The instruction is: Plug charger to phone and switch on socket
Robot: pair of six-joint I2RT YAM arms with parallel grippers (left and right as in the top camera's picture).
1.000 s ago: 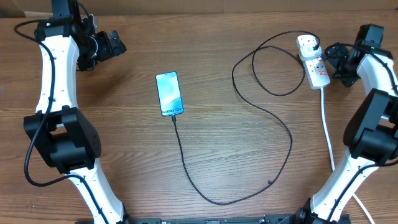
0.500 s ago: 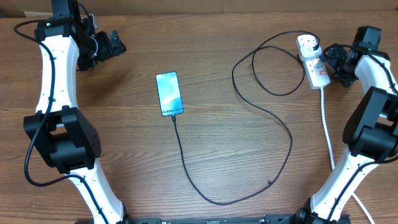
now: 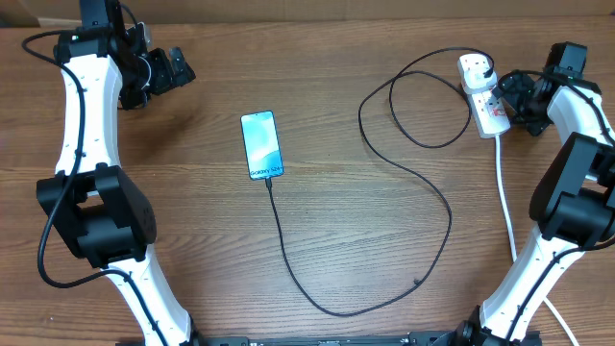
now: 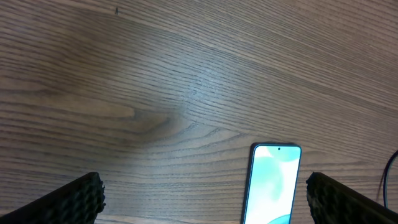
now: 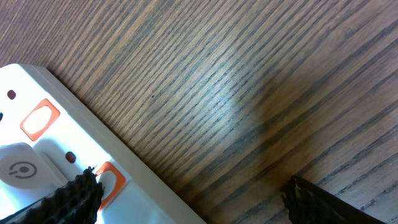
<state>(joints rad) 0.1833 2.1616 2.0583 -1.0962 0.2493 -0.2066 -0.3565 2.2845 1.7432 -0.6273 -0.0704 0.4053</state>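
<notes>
**Overhead.** The phone (image 3: 261, 145) lies on the table (image 3: 346, 259) left of centre. The charger (image 3: 278, 223) meets its 6 o'clock edge, so that half of the task looks done. The cable loops wide toward 3 o'clock and ends at the 12 o'clock end of the socket (image 3: 485, 98). Your right gripper (image 3: 512, 93) sits just beside the socket on its 3 o'clock side, jaws apart and holding nothing. Your left gripper (image 3: 179, 69) is parked well apart at 10 o'clock, jaws wide and empty. Leave it there.

**Left wrist.** The left gripper (image 4: 202, 190) hangs over bare wood, both fingers spread to the frame edges. The phone (image 4: 273, 183) shows at 5 o'clock, untouched.

**Right wrist.** The socket (image 5: 59, 146) fills the 8 o'clock corner and shows 2 orange-rimmed switches (image 5: 40, 119). One finger (image 5: 78, 196) of the right gripper (image 5: 189, 190) sits right next to the nearer switch. Whether it touches, and whether either switch is already on, cannot be told.

**Doing it well.**
- The step in hand is the switch press.
- First confirm which of the 2 switches serves the outlet holding the plug. This view does not settle it.
- Use 1 fingertip only, centred on the rocker, and press straight down.
- The strip is probably light and could slide or tip toward 9 o'clock if you push sideways.
- Bringing the jaws together first would probably give a stiffer, narrower tip that is less likely to catch the other switch.
</notes>
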